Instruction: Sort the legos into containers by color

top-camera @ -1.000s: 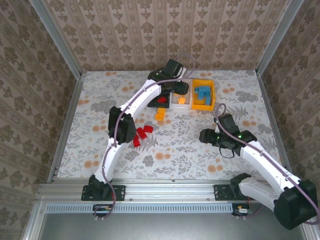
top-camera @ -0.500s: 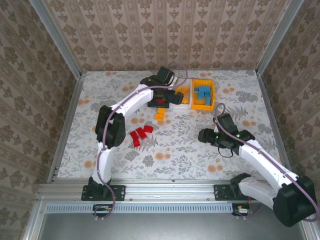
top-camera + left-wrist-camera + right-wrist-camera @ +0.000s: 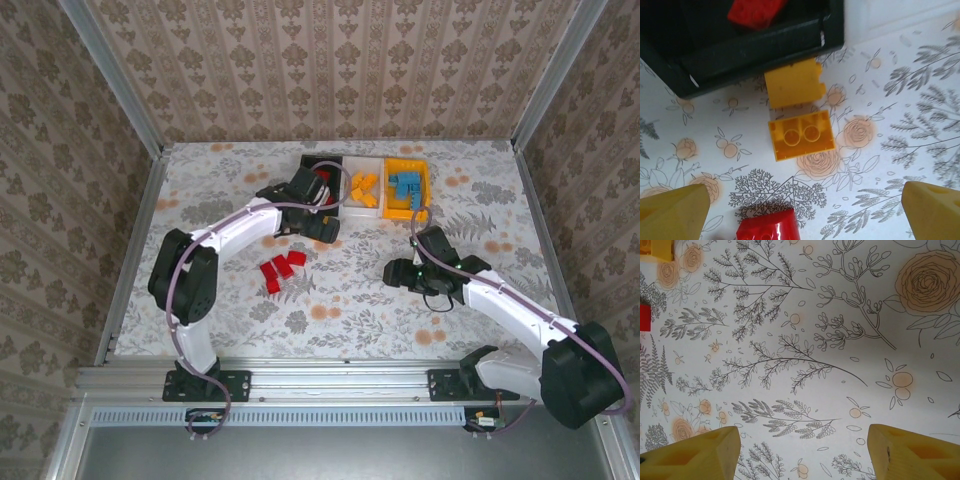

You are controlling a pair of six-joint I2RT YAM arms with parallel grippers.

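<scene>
The left gripper [image 3: 801,207] hung wide open, the studded orange brick [image 3: 801,134] dead ahead at 12 o'clock, long axis running 9 to 3 across the gap, just short of the black tray [image 3: 755,52], and the open right gripper [image 3: 802,452] sat well apart
</scene>
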